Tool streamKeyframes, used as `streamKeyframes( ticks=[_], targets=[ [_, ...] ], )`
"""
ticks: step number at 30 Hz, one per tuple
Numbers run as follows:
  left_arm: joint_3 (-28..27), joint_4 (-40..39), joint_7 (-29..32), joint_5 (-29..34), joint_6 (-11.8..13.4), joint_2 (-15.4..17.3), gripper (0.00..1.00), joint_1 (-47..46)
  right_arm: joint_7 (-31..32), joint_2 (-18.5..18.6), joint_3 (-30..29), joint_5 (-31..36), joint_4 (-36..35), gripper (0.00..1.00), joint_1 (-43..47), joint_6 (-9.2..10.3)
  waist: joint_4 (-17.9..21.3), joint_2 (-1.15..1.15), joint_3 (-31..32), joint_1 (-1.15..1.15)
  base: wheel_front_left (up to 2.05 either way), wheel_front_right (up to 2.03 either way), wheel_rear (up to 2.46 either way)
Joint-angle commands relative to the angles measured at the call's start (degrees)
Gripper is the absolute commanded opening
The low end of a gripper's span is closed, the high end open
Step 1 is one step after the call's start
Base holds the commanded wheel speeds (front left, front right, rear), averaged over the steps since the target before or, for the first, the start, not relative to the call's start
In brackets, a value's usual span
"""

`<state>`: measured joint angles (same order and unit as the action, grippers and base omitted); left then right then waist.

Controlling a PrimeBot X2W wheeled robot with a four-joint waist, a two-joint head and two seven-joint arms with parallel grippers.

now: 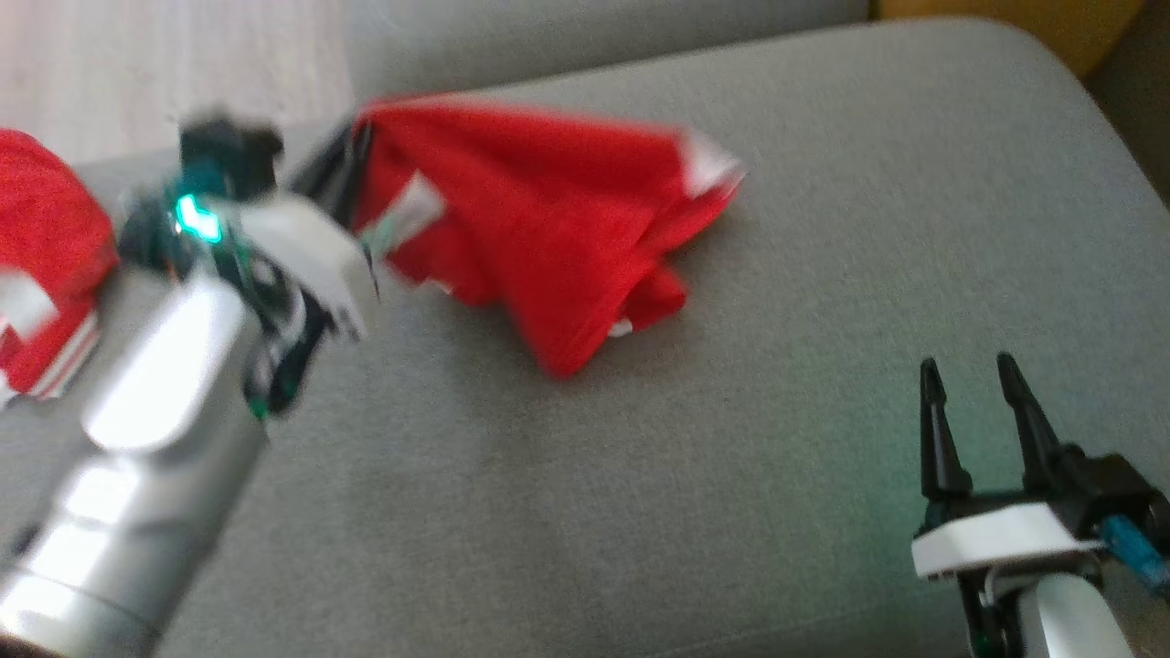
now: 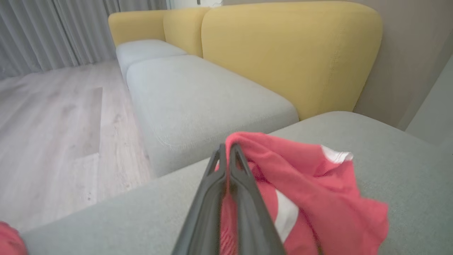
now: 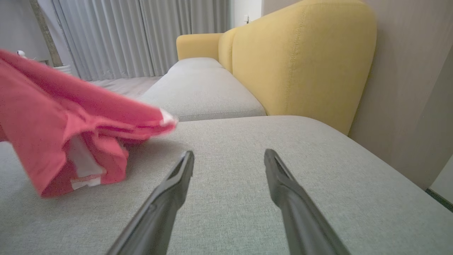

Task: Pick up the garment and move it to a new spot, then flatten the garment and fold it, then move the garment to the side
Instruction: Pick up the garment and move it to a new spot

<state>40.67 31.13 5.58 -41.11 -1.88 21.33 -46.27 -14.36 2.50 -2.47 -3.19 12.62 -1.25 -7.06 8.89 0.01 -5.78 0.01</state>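
**Pinching the red garment at its edge, left arm only**

Left gripper (image 2: 227, 148): fingers (image 2: 208, 191) pressed together on a fold of the red garment (image 1: 548, 238). In the left wrist view the cloth hangs from the fingertips and falls away to the right, with a white stripe showing between the red folds. The head view is blurred around this gripper; a green light shows on the wrist.

Garment: bunched, not flat. The pinched edge is the highest part. The lower folds touch the grey sofa seat (image 1: 731, 475), towards the seat's back left part in the head view. A white trimmed corner points right.

Right gripper (image 1: 969, 366): fingers (image 3: 170, 198) spread wide with nothing between them. It sits low over the seat at the lower right of the head view, well apart from the garment. In the right wrist view the garment lies to the left of the fingers, clear of them.

Other items: a second red cloth with white bands (image 1: 41, 265) lies at the left edge of the head view, beside the left forearm. Yellow backrest (image 2: 290, 53) behind the next seat. Wooden floor (image 2: 53, 124) and grey curtains (image 3: 124, 35) beyond.
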Motion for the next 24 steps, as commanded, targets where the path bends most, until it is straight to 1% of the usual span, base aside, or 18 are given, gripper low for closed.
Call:
streamKeyframes(
  ticks=[1,3,7,8,9,10,11,17,21,24],
  targets=[
    [-2.8,-0.1,-1.8,-0.6,0.6,1.0,0.00,-1.9,-0.6,0.4,1.6,-0.6,-2.0,1.00,-2.9,-0.43,1.9,-0.01,-2.5,-0.01,0.00,0.00,0.00],
    [-3.1,3.2,-4.6,-1.1,1.2,-0.3,0.00,0.5,-0.6,0.4,2.1,-0.8,-2.0,1.00,-3.8,-0.43,2.6,-0.01,-3.6,-0.01,0.00,0.00,0.00],
    [-3.1,9.1,-10.0,-1.2,1.4,-2.9,0.00,3.0,-0.6,0.4,2.3,-1.0,-2.0,1.00,-5.0,-0.43,3.1,-0.01,-5.1,-0.01,0.00,0.00,0.00],
    [-3.2,10.3,-11.7,-1.1,1.6,-3.5,0.04,3.1,-0.6,0.4,2.3,-1.0,-2.0,1.00,-5.1,-0.43,3.0,-0.01,-5.4,-0.01,0.00,0.00,0.00],
    [-3.2,11.4,-13.5,-0.7,1.7,-4.0,0.35,3.2,-0.6,0.4,2.2,-1.0,-1.9,1.00,-5.1,-0.43,2.9,-0.01,-5.5,-0.01,0.00,0.00,0.00],
    [-3.0,12.4,-15.1,-0.3,1.6,-4.5,0.53,3.2,-0.6,0.4,2.2,-1.0,-1.9,1.00,-5.2,-0.43,2.8,-0.01,-5.6,-0.01,0.00,0.00,0.00],
    [-2.9,13.3,-16.3,0.0,1.5,-5.0,1.00,3.1,-0.6,0.4,2.1,-0.9,-1.9,1.00,-5.1,-0.43,2.5,-0.01,-5.7,-0.01,0.00,0.00,0.00],
    [-3.6,16.8,-19.9,1.2,1.1,-6.5,1.00,2.3,-0.6,0.4,1.7,-0.5,-1.4,1.00,-5.2,-0.43,0.6,-0.01,-4.6,-0.01,0.00,0.00,0.00],
    [-4.8,16.9,-20.5,2.2,1.1,-6.8,1.00,2.5,-0.6,0.4,1.2,0.0,-1.2,1.00,-5.0,-0.43,-1.3,-0.01,-2.4,-0.01,0.00,0.00,0.00],
    [-6.4,15.2,-20.5,3.1,1.6,-6.8,1.00,4.1,-0.6,0.4,0.8,0.3,-0.9,1.00,-4.6,-0.43,-2.9,-0.01,-0.1,-0.01,0.00,0.00,0.00]
  ],
)
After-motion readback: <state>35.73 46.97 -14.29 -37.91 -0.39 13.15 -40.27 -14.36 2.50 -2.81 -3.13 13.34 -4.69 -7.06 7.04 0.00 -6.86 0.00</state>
